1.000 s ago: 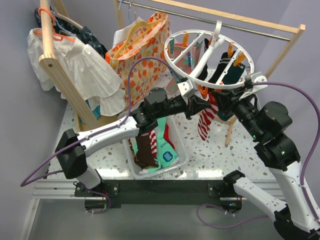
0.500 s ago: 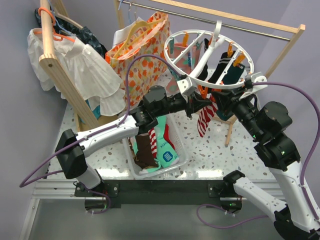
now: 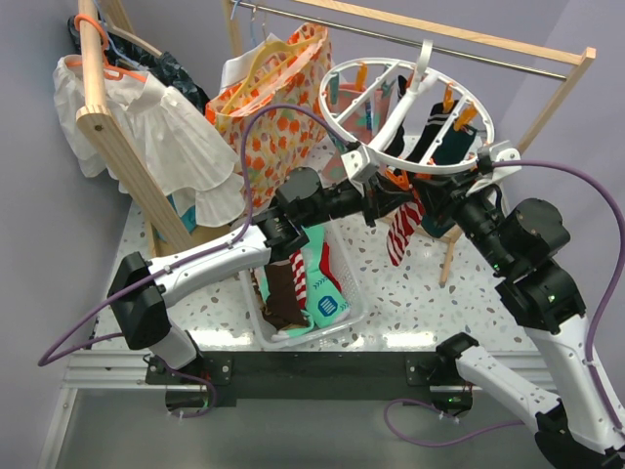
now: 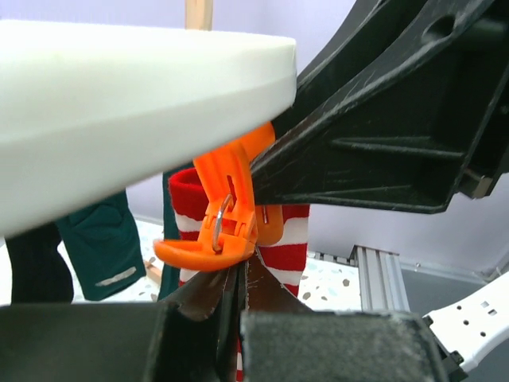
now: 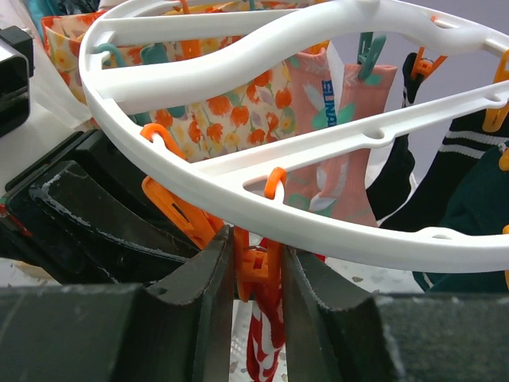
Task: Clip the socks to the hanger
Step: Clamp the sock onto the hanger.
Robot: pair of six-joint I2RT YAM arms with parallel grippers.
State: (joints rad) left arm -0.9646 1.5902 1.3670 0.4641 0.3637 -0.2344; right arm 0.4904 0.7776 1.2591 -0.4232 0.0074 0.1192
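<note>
Back left, you've got a white shirt (image 3: 166,137) on an orange clothes hanger (image 3: 93,39), resting against the slanted wooden frame (image 3: 127,156). Right beside it, an orange-flowered garment hangs below the wooden rail (image 3: 459,44). On the speckled table (image 3: 430,303), a clear plastic basket (image 3: 354,285) sits near the front edge.

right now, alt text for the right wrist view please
The right pincer is closed on an orange clip dangling from the white ring hanger, with a red-and-white striped sock hanging below. Behind are a pink sock on a teal clip and a floral garment.
</note>
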